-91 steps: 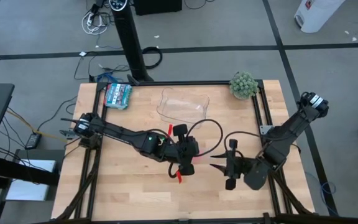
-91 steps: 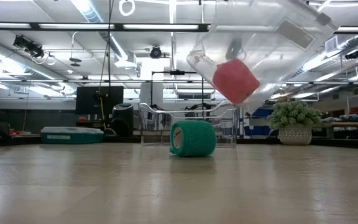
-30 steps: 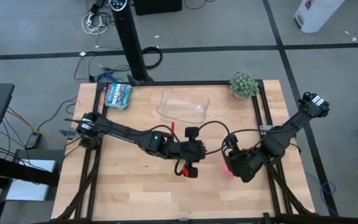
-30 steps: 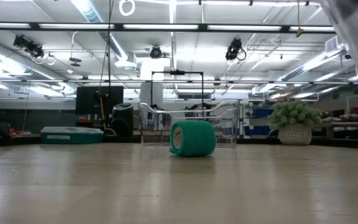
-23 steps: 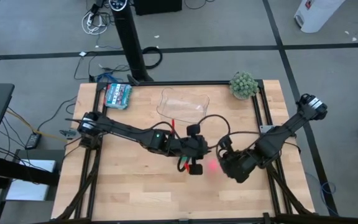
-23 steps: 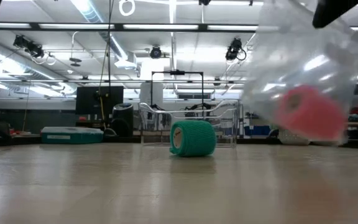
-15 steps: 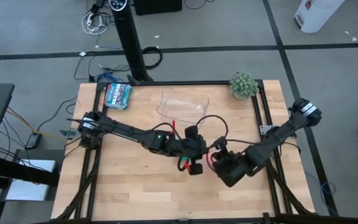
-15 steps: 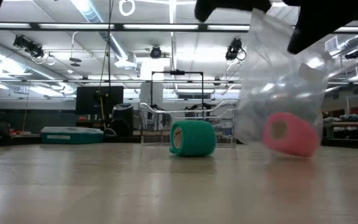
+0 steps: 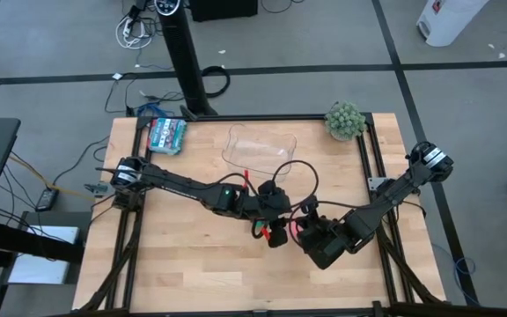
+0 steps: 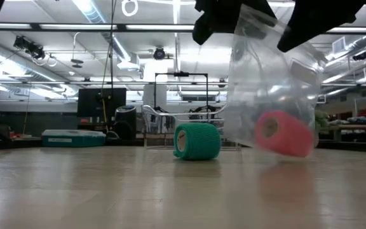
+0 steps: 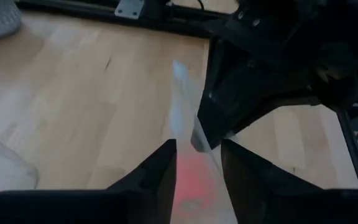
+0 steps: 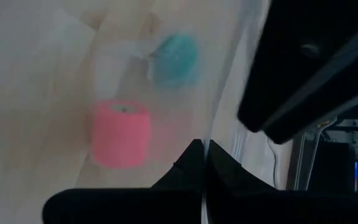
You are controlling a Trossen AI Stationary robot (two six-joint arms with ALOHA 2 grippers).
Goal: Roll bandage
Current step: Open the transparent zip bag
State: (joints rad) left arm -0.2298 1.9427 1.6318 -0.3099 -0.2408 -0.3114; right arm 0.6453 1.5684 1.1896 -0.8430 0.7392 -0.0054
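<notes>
High view overhead; low view table-level, close; both show bandage (image 10: 197,141).

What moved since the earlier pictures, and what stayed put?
The clear bag with the pink roll inside swung away, then came back lower, near the table. The right gripper, jaws shut on the bag's top edge, slid toward the left gripper, whose jaws widened. The teal bandage, packet, plant and clear tray stayed.

Bright ceiling strip lights, blurry wrist views
</notes>
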